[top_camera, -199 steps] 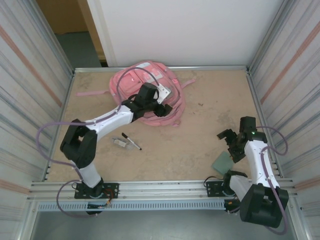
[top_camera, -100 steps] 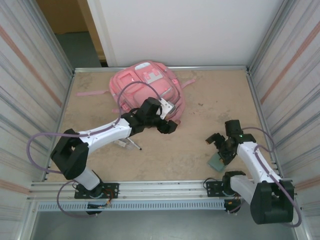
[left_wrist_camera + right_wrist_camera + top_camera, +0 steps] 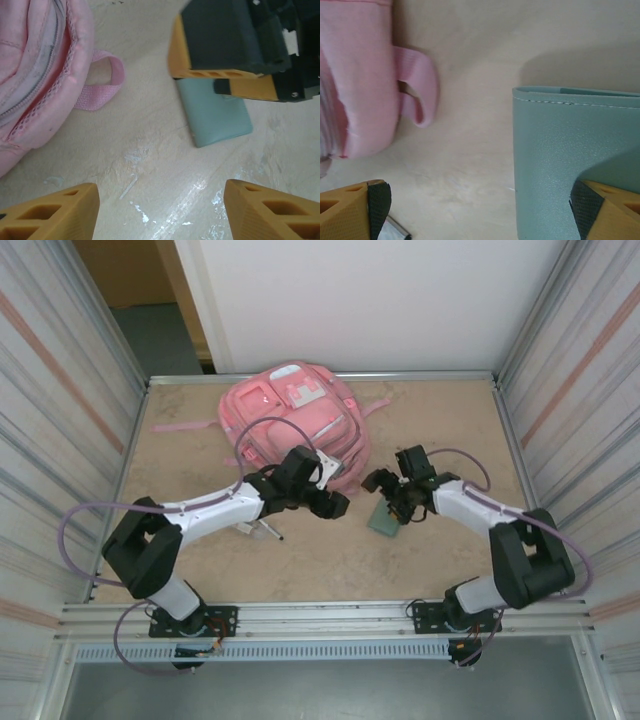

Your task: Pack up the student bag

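The pink student bag lies flat at the back of the table. Its edge and a strap loop show in the left wrist view, and the bag shows in the right wrist view too. My left gripper hovers just off the bag's near right corner. It is open over bare table. A blue-grey pencil case lies flat to its right. My right gripper stands over the case's far end. It is wide open, one fingertip over the case.
A black pen and a small clear item lie under the left forearm. A loose pink strap trails left of the bag. Metal rails and ribbed walls close in the table on the sides.
My right arm swung left from the near right corner and the pencil case slid along with it. My left gripper came off the bag, toward the near edge.
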You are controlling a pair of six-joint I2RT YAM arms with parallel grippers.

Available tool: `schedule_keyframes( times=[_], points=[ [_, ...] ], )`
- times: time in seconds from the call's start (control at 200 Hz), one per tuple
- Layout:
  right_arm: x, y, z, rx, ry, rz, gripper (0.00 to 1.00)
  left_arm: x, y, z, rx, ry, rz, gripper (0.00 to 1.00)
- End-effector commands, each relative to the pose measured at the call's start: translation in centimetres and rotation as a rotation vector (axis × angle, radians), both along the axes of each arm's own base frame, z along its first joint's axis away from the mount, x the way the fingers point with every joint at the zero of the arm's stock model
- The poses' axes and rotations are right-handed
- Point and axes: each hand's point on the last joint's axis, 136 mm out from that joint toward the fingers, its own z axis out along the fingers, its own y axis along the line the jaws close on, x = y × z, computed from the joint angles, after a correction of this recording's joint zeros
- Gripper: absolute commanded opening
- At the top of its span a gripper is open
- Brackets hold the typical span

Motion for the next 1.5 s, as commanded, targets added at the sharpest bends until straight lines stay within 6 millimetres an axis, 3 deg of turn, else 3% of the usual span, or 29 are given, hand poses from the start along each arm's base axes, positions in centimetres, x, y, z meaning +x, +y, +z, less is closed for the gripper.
schedule_keyframes(
  times=[0.0, 0.075, 0.22, 0.301, 0.396, 0.546, 0.792, 0.917, 1.102, 1.273, 1.498],
  points=[
    [0.7, 0.7, 0.8, 0.041, 0.009, 0.071, 0.89, -0.7, -1.4, -1.2, -0.014, 0.093, 0.025, 0.65],
    [0.3, -0.2, 1.4, 0.063, 0.022, 0.134, 0.78, -0.9, -2.8, -2.0, -0.027, 0.141, 0.043, 0.64],
    [-1.4, -4.8, 1.6, 0.073, 0.032, 0.153, 0.74, -0.9, -5.4, -2.9, -0.071, 0.283, 0.058, 0.60],
    [-2.5, -6.0, 1.2, 0.118, 0.035, 0.195, 0.64, -1.0, -6.7, -3.0, -0.090, 0.356, 0.054, 0.58],
    [-3.3, -5.6, 0.5, 0.174, 0.023, 0.256, 0.52, -0.7, -8.0, -3.3, -0.123, 0.418, 0.070, 0.56],
    [-3.4, -5.0, -0.4, 0.187, -0.008, 0.284, 0.51, -0.3, -9.1, -4.0, -0.123, 0.467, 0.074, 0.52],
    [-3.6, -6.2, -2.4, 0.212, 0.009, 0.249, 0.52, 0.7, -10.1, -5.5, -0.101, 0.476, 0.088, 0.44],
    [-3.2, -5.0, -2.0, 0.242, -0.028, 0.291, 0.47, 1.0, -10.2, -6.0, -0.099, 0.478, 0.099, 0.42],
    [-2.8, -4.8, -2.3, 0.239, -0.037, 0.291, 0.47, 0.7, -9.9, -7.1, -0.080, 0.496, 0.095, 0.40],
    [-3.1, -5.2, -3.8, 0.234, 0.004, 0.272, 0.51, 0.5, -9.8, -6.9, -0.086, 0.511, 0.086, 0.39],
    [-2.8, -4.0, -3.4, 0.284, -0.026, 0.302, 0.51, 0.2, -9.7, -6.5, -0.101, 0.525, 0.045, 0.39]
  ],
)
